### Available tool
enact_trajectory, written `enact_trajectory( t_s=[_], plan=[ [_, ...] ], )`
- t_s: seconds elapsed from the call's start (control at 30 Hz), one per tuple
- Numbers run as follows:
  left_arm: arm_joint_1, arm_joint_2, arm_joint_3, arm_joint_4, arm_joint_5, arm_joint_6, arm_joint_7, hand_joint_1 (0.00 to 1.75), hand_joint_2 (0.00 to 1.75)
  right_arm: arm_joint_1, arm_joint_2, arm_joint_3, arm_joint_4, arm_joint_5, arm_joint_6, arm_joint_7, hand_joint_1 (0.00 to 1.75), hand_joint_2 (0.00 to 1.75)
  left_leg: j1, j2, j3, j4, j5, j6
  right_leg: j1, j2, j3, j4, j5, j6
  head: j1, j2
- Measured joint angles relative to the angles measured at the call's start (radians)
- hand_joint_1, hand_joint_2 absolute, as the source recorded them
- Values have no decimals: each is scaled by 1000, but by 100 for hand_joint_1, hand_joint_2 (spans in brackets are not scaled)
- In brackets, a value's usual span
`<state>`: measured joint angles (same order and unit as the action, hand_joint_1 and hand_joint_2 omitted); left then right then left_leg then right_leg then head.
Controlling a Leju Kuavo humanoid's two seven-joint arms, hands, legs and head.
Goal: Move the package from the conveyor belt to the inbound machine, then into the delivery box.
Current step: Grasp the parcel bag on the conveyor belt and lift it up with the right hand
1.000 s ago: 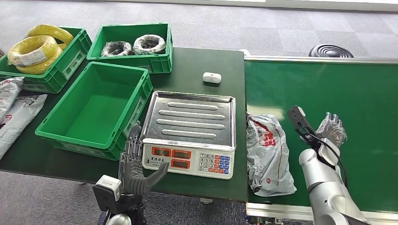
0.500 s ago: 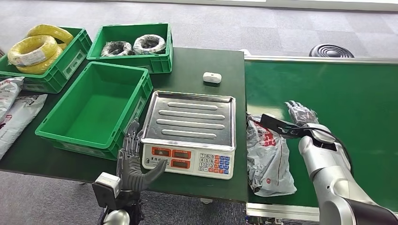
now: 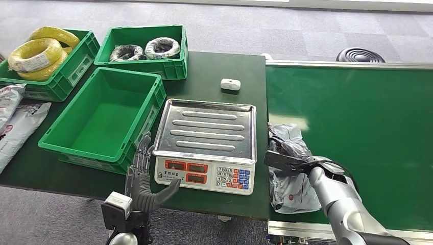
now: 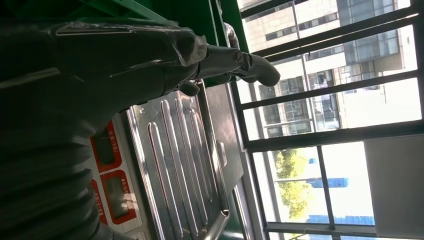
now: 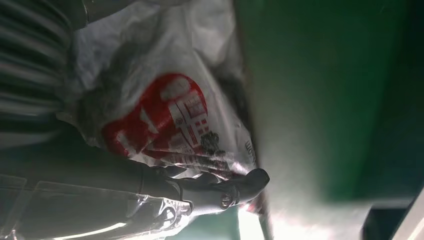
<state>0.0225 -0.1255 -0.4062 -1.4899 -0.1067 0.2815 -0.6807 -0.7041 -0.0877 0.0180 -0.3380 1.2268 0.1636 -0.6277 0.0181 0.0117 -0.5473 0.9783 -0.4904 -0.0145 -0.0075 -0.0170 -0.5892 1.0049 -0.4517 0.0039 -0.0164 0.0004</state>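
Grey plastic package [image 3: 290, 173] lower centre on conveyor belt [image 3: 367, 127]: soft, light, slippery; pinch bunched film mid-body. Right hand [image 3: 291, 153] on it, grasp unclear. Left hand [image 3: 145, 176] spread, empty.

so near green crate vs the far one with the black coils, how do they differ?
The near green crate is empty; the far crate holds two black wire coils. The near crate looks larger and sits skewed on the table; the far crate looks smaller and lies squarer to the table's back edge. Both are green, open-topped plastic bins.
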Motion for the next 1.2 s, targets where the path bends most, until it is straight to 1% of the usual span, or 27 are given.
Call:
enact_trajectory(
  t_s=[0.2,0.33,0.5,0.63,0.8,1.0,1.2],
  plan=[
    [-5,1,-1,-1,-8,5,12,0,175,35,29,68,1,-25,-5,8,0,175,0,8,2,0,-1,-1,0,7,0,0,0,0,0,0],
    [1,6,0,-7,-8,20,14,0,175,37,42,104,1,-34,-13,35,175,175,1,18,6,-1,-5,-2,1,18,1,0,1,-1,0,0],
    [19,10,0,-31,-8,25,14,0,175,30,49,138,1,-40,-22,67,175,175,3,24,10,-1,-6,-3,2,25,2,0,1,-1,0,0],
    [26,11,0,-42,-8,26,14,0,175,24,49,152,1,-43,-29,72,175,175,3,25,11,-1,-6,-3,3,25,4,0,1,-2,0,0],
    [26,10,2,-50,-17,27,22,0,175,29,52,176,1,-79,-61,80,175,175,3,25,12,-1,-6,-3,3,25,4,0,1,-2,0,0],
    [27,9,3,-52,-19,25,25,0,175,33,55,194,1,-95,-70,81,175,175,3,25,12,-1,-6,-3,3,25,4,0,1,-2,0,0],
    [29,8,8,-52,-21,24,23,0,175,42,55,227,-4,-179,-134,83,175,175,3,24,12,-1,-6,-3,3,24,4,0,1,-2,0,0]
  ],
)
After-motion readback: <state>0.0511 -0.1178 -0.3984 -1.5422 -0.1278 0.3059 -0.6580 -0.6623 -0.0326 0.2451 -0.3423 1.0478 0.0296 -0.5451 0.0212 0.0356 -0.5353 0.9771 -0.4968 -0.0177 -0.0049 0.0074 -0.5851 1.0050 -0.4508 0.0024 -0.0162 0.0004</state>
